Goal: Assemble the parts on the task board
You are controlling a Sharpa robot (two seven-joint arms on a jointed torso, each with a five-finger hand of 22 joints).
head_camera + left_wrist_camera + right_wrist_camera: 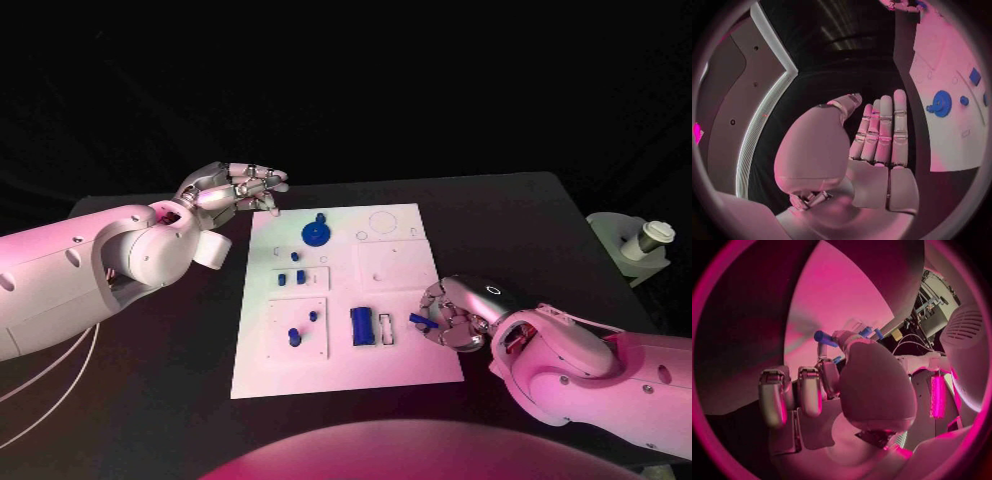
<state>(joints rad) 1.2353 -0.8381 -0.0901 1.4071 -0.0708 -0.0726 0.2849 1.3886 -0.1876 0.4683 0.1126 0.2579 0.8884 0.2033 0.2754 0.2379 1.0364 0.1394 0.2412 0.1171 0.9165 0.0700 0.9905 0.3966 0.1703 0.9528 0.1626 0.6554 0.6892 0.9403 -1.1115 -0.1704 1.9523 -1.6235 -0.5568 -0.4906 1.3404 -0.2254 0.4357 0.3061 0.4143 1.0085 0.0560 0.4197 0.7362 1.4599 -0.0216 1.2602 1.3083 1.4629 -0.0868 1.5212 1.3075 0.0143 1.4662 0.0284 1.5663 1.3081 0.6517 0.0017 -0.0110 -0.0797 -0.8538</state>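
Observation:
The white task board (411, 365) lies mid-table. On it are a blue gear (316, 234), a blue block (361, 325) and several small blue pegs and discs such as the peg (283, 280). My right hand (459, 314) hovers at the board's right edge and pinches a short blue peg (421, 320) in its fingertips; the right wrist view shows that peg (825, 337) between them. My left hand (238, 187) hangs over the table by the board's far left corner, holding nothing. Its fingers (882, 130) are stretched out straight, with the gear (942, 103) off to one side.
A white stand with a short cylinder (645, 243) sits at the table's right edge. An empty rectangular slot (387, 327) lies just right of the blue block. Round outlines (384, 220) mark the board's far right section.

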